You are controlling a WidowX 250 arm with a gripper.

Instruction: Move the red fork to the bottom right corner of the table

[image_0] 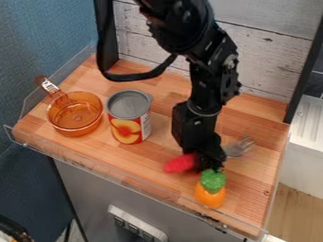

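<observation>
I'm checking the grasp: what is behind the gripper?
The red fork, its handle showing on one side, metal tines on the other. The gripper covers its middle, so any grip there can't be seen.

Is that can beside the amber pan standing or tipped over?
Upright: the can stands on the table, its round grey end facing up and its fruit-pictured label wrapping the side below.

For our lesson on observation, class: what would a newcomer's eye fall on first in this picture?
Probably the black robot arm, coming down from the top edge with its gripper low over the middle of the red-handled fork. Next, the bright orange toy carrot with its green top, near the table's front edge, and the can beside the amber pan on the picture's left.
</observation>
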